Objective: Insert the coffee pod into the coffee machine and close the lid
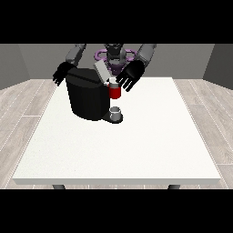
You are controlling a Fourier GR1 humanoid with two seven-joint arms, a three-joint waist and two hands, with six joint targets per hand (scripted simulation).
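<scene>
From my station I see one coffee machine (88, 98), a black block standing on the white table (150, 145) towards its far left part. Its lid (101, 72) is a pale grey flap tilted up and back above the machine's top, so I judge it open.

One red item sits at the machine's head, just below the raised lid; I take it for the pod holder, with the pale coffee pod showing at its top. The pod appears to rest in or at the pod slot, but I cannot tell whether it is fully seated. One small grey cup (116, 112) stands on the machine's base, directly beneath the pod.

Hand status:
- The hand at the view's right (130, 76) hovers just above and beside the pod and lid, fingers spread apart and pointing down, clamped on nothing that I can see.
- The hand at the view's left (61, 73) hangs behind the machine's far corner, fingers relaxed and apart, holding nothing.

Progress, as I judge it: insertion is done or nearly done; closing the lid is not yet done.

Count: one machine, one lid, one pod, one cup, one table, two hands.
</scene>
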